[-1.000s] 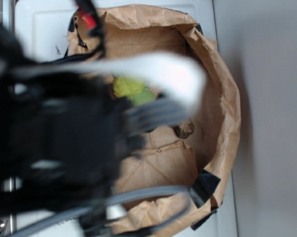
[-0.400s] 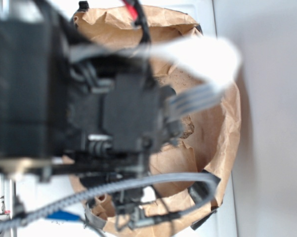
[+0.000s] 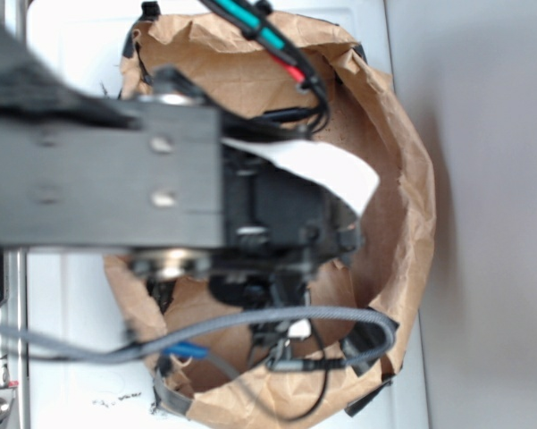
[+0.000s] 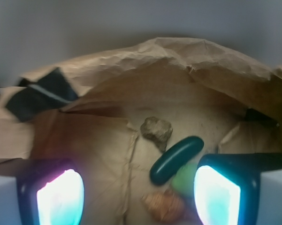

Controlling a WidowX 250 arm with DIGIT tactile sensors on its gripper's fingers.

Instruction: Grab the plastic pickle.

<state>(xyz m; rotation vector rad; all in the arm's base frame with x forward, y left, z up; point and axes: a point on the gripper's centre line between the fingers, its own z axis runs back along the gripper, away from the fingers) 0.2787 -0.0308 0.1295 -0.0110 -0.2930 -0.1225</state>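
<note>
The plastic pickle (image 4: pixel 176 159), a glossy dark green oblong, lies at a slant on the floor of a brown paper bag (image 4: pixel 187 61) in the wrist view. My gripper (image 4: pixel 138 197) is open above the bag floor, its two glowing pads (image 4: pixel 61 199) spread wide. The pickle sits ahead of the jaws, close to the right pad (image 4: pixel 216 194). An orange shell (image 4: pixel 164 205) lies between the pads, below the pickle. A pale green ball (image 4: pixel 185 180) shows just below the pickle, next to the right pad. In the exterior view the arm (image 3: pixel 107 179) hides the pickle.
A brownish lump (image 4: pixel 156 129) lies just beyond the pickle's upper side. Black tape (image 4: pixel 42 93) patches the bag's rim at the left. In the exterior view the bag's crumpled wall (image 3: pixel 411 206) rings the arm, with cables (image 3: pixel 277 322) draped across its near side.
The arm has swung right and farther over the bag, covering the green toys that showed inside it a second ago.
</note>
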